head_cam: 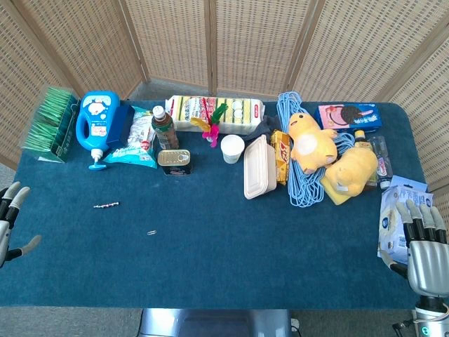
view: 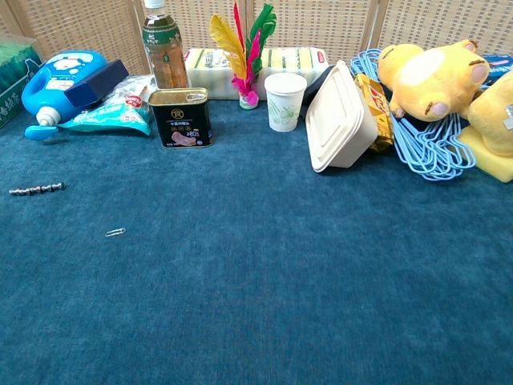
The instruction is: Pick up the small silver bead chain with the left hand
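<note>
**Q:** Since nothing has been lifted yet, which step is the robot on?

**A:** By my reading, the very start: the reach has not begun. Nearest the camera in the head view, the left hand sits at the table's left edge, only partly in frame, its fingers spread apart and holding nothing. The right hand rests at the far right edge, fingers extended and also empty. The chest view shows neither hand.

**Q:** Where is the bead chain relative to those fingers?

**A:** The small silver bead chain lies flat on the blue table cloth, stretched in a short, nearly straight line. It is apart from the left hand, further in toward the table's middle and slightly farther from the robot. A paper clip lies near it, a little closer to the robot and further right.

**Q:** What does the next move call for?

**A:** Probably carrying the left hand inward over the chain, lowering it, then pinching. The chain is thin and lies flat on cloth, so a fingertip grip looks necessary, and the clip should be avoided.

**Q:** And beyond it?

**A:** A black tin can, a tea bottle and a blue detergent jug stand along the far side, well clear of the chain.
</note>
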